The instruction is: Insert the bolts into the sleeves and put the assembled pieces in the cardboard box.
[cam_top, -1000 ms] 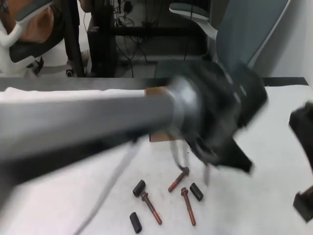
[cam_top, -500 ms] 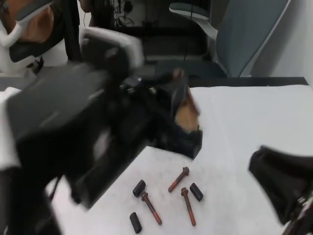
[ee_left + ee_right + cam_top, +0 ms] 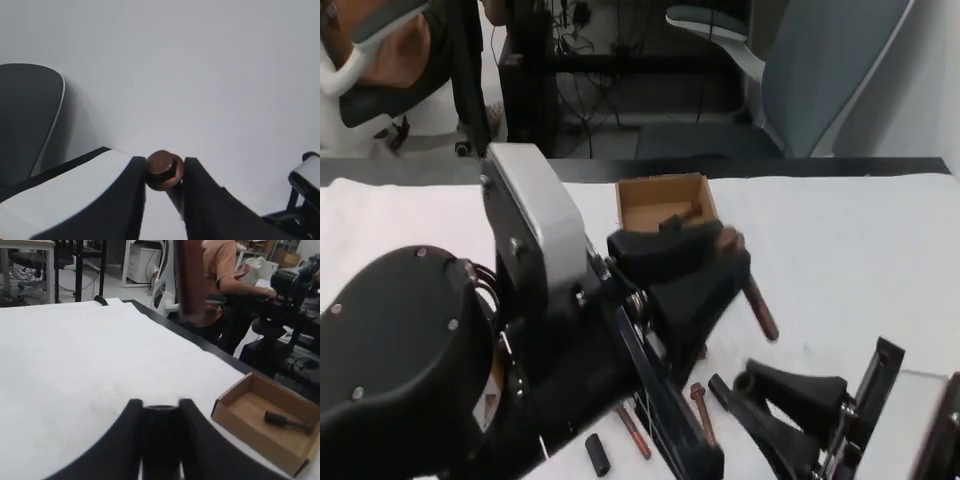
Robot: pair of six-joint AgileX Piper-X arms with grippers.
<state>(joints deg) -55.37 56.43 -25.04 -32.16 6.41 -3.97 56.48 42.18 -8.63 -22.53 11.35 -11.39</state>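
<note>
Our left gripper (image 3: pixel 164 167) clamps the bolt (image 3: pixel 164 171) at its head. The right gripper (image 3: pixel 160 408), by the bench's (image 3: pixel 850 250) near edge, pinches a sleeve (image 3: pixel 160 437). Both seem stiff, light and rather slippery.

Bright, even indoor light throughout, with soft, faint shadows.

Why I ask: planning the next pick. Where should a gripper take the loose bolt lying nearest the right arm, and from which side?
Probably mid-shank on the bolt, from straight above, with the jaws closing across its length. It lies flat on the cloth, so only its top is open. A sleeve sits close beside its head, which leaves the plain shank freer.
</note>
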